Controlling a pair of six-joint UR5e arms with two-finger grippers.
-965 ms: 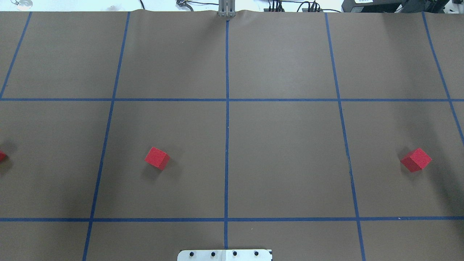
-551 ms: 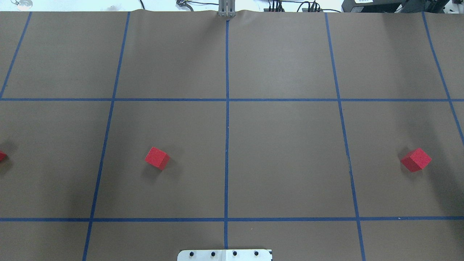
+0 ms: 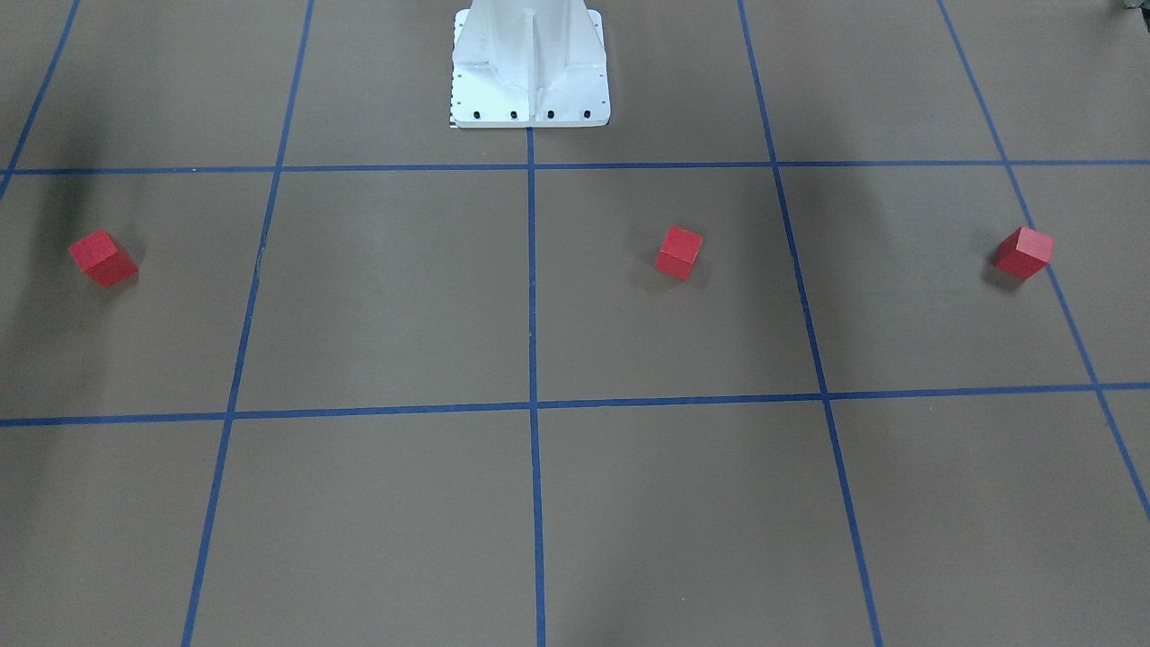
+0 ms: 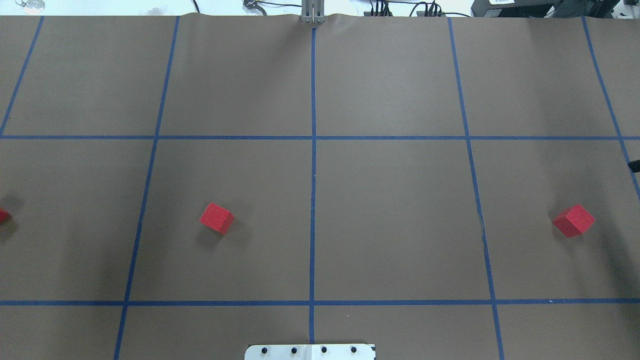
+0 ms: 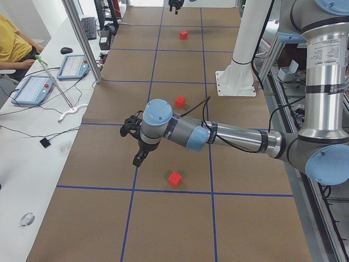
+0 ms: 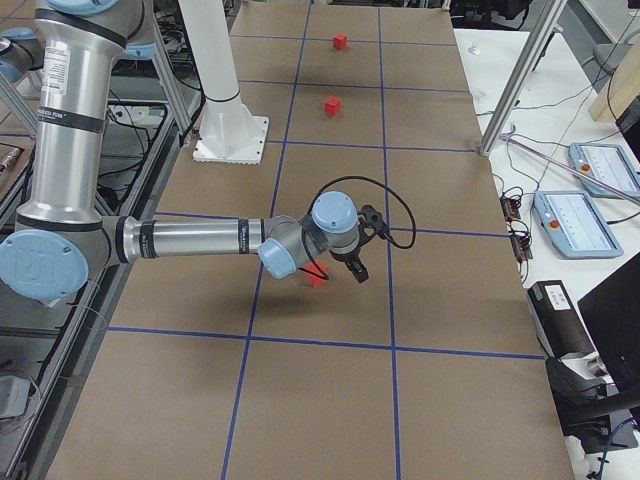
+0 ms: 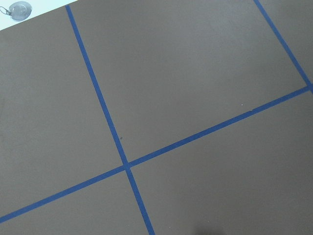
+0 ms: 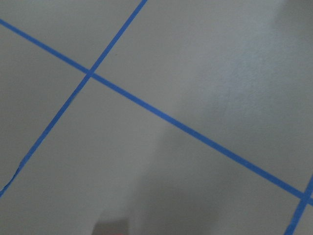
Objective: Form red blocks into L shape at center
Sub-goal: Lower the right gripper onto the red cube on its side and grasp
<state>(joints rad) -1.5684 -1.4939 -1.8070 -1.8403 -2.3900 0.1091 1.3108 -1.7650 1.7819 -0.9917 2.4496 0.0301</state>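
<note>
three small plain matte red cubes on a table covered in brown paper [image 4: 400, 75], ruled into large squares by blue tape lines [image 4: 313, 200]. all three in one row across the table, none touching another.

left pincer [image 5: 137, 157], black and two-fingered, hanging over the table with fingers pointed down, at the end of the near grey arm in the left side view. shown only from that side, so cannot tell whether the fingers stand apart or together. left red cube [image 5: 174, 178] near this pincer, lower down on the paper and toward the robot's side of the fingertips, apart from them. overhead, only a sliver of the left red cube [image 4: 2, 215] at the frame edge.

right pincer [image 6: 357, 268], likewise black, fingers down, low over the table in the right side view. only a side look here too, so cannot tell its opening. right red cube [image 6: 316, 278] just beside these fingers on the robot's side, partly hidden behind the wrist.

middle red cube [image 4: 216, 218] well apart from both pincers, between them, on the left pincer's side of the centre tape line, turned askew to the grid.

white metal base pedestal [image 3: 530, 63] on the centre line, well away from either pincer. both wrist cameras filled with brown paper and crossing blue tape.
</note>
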